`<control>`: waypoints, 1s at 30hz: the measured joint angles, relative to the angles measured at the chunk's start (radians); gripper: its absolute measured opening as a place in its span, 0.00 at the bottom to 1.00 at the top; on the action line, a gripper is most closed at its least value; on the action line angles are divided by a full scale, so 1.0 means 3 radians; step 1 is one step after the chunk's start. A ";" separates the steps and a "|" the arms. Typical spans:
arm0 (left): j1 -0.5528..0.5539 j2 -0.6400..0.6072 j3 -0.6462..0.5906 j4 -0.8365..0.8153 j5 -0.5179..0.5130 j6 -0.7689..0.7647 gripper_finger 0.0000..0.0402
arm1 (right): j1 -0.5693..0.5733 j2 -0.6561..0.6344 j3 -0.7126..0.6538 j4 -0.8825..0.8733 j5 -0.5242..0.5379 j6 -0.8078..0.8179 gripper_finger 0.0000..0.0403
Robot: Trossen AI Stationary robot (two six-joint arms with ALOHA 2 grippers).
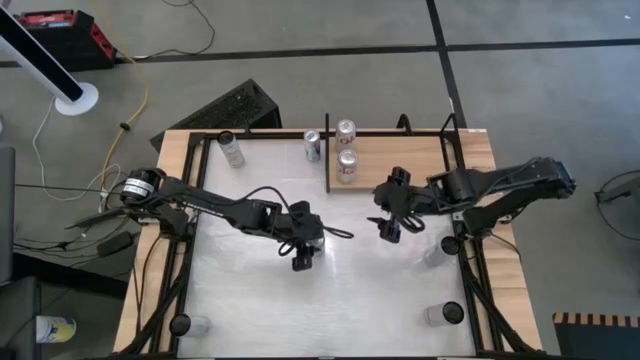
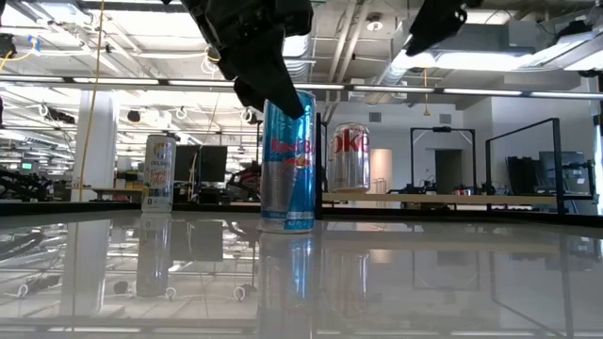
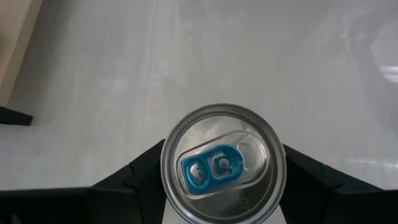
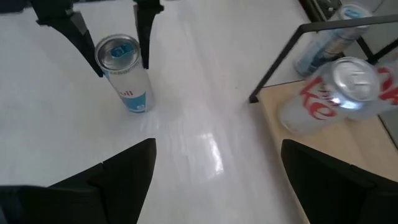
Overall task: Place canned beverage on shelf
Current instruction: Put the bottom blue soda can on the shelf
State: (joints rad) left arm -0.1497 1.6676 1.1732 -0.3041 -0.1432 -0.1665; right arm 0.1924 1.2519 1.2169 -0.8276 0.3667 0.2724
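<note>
A slim blue-and-silver can point(image 2: 287, 160) stands upright on the white tabletop, a little left of the middle. My left gripper point(image 1: 303, 254) is shut on its upper part, one finger on either side of its top point(image 3: 222, 165). My right gripper point(image 1: 388, 225) hangs open above the table, right of the can and near the shelf's front edge, with nothing between its fingers point(image 4: 217, 186). The shelf point(image 1: 400, 165), a light-brown board with black end rails, lies at the far middle. Two silver cans point(image 1: 346, 130) point(image 1: 346, 166) stand on its left end. My left gripper pinches the can between its two fingers point(image 3: 140, 177), which lie on opposite sides of the wall just under the top rim point(image 4: 99, 65). The fingers slant down from the table's left side. The can stands upright with its base point(image 2: 286, 224) on the tabletop.
One more can point(image 1: 312, 146) stands on the table just left of the shelf, and another point(image 1: 232, 150) at the far left. Small containers sit at the near left corner point(image 1: 185, 325), the near right corner point(image 1: 445, 313) and by the right frame point(image 1: 440, 250). Black frame rails run along both table sides.
</note>
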 joint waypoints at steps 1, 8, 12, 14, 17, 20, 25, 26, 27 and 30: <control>0.0000 -0.0002 0.0000 0.0000 0.0000 0.0026 0.53 | 0.0011 -0.0002 -0.0092 0.0122 0.0003 -0.0004 0.92; 0.0000 -0.0332 -0.0005 -0.0217 -0.0012 0.0142 0.53 | 0.0030 -0.0017 -0.0690 0.1228 -0.0059 -0.0025 0.92; 0.0000 -0.0536 -0.0005 -0.0297 -0.0064 0.0170 0.53 | 0.0022 0.0117 -0.0874 0.1872 -0.0241 -0.0188 0.92; 0.0001 -0.0620 -0.0005 -0.0358 -0.0065 0.0170 0.53 | 0.0005 0.0238 -0.0879 0.2098 -0.0284 -0.0296 0.92; 0.0003 -0.0713 -0.0004 -0.0371 -0.0072 0.0170 0.53 | -0.0017 0.0437 -0.0886 0.2368 -0.0445 -0.0456 0.92; 0.0003 -0.0770 -0.0003 -0.0390 -0.0069 0.0166 0.53 | -0.0075 0.0698 -0.0882 0.2742 -0.0656 -0.0592 0.92; 0.0003 -0.0819 -0.0003 -0.0385 -0.0060 0.0142 0.53 | -0.0201 0.1049 -0.0886 0.3284 -0.0851 -0.0730 0.92; 0.0003 -0.0822 -0.0003 -0.0382 -0.0052 0.0140 0.53 | -0.0229 0.1094 -0.0885 0.3402 -0.0915 -0.0732 0.92; 0.0003 -0.0823 -0.0003 -0.0399 -0.0038 0.0140 0.53 | -0.0258 0.1137 -0.0884 0.3480 -0.0987 -0.0732 0.92; 0.0003 -0.0824 -0.0003 -0.0394 -0.0022 0.0141 0.53 | -0.0338 0.1262 -0.0882 0.3779 -0.1217 -0.0736 0.92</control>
State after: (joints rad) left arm -0.1490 1.4204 1.1725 -0.4223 -0.1497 -0.1242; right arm 0.0909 1.6304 0.9524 0.3061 0.0016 0.0517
